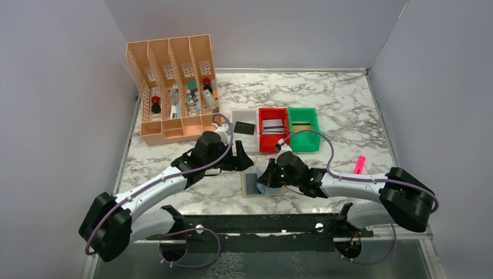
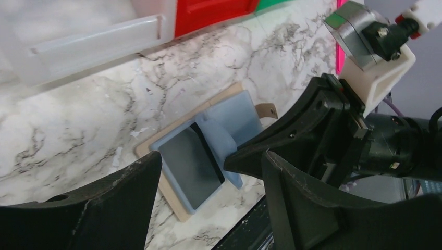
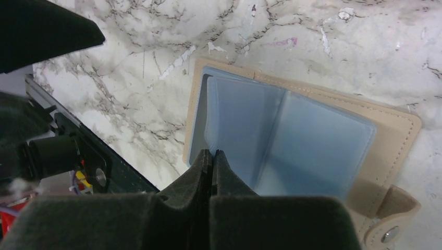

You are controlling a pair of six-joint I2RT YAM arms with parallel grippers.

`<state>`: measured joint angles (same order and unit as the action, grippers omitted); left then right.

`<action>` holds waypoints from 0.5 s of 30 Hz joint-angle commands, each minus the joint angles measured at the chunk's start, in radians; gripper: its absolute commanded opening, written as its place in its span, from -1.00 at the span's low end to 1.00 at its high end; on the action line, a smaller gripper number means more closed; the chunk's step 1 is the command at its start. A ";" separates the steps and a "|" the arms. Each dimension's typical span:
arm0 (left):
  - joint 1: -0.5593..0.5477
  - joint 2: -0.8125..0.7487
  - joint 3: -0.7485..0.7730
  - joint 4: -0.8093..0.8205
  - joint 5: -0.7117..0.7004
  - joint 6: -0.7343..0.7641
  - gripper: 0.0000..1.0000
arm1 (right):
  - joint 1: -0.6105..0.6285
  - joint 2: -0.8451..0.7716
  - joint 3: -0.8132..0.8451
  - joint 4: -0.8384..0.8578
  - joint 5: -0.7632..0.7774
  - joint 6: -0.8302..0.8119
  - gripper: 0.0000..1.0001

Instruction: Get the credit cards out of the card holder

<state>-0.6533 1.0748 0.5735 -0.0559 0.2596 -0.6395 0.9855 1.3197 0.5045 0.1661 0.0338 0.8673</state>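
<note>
Right tool point(image 3: 212, 155) is clamped tight, tips together on the edge of one blue-grey flap point(image 3: 240, 125) of the card holder point(image 3: 312, 140), and that flap is pulled up off the rest. Left tool point(image 2: 211, 159) is spread wide with nothing in it, hanging over the counter point(image 1: 349, 110) just behind and to the left of the holder.

So that's two tools, one busy and one idle.

One card holder, lying open flat on the marble near the front edge, between the two arms. It has two blue-grey panels, a tan border all round, and one snap tab point(image 3: 391, 219) sticking out at a corner. Under the lifted flap there's a darker grey rectangle; can't tell if that's a card or just the pocket.

Behind it sit three bins in a row, touching: white point(image 1: 244, 111), red point(image 1: 263, 139), green point(image 1: 317, 131). Cards in every bin: a black card point(image 1: 245, 128) in the white, a few silver-grey cards point(image 1: 272, 125) in the red, and a striped card point(image 1: 300, 126) in the green.

Further out, one pink marker point(image 1: 359, 164) lies by itself on the right side of the counter, well apart from the bins. One orange organizer point(image 1: 174, 87) with four tall slots stands at the back left, small bits in each slot.
</note>
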 commanded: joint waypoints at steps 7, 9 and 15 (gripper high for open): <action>-0.151 0.160 0.034 0.131 -0.019 -0.007 0.17 | -0.011 -0.117 -0.099 0.020 0.101 0.103 -0.98; -0.164 0.184 0.030 0.160 -0.016 -0.017 0.10 | -0.011 -0.140 -0.118 0.009 0.131 0.119 -0.98; -0.199 0.274 0.054 0.195 -0.008 -0.013 -0.24 | -0.011 -0.191 -0.157 -0.037 0.213 0.185 -0.98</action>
<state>-0.8284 1.2964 0.5831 0.0769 0.2611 -0.6529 0.9798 1.1652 0.3775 0.1658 0.1459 0.9905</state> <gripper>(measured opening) 0.435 0.023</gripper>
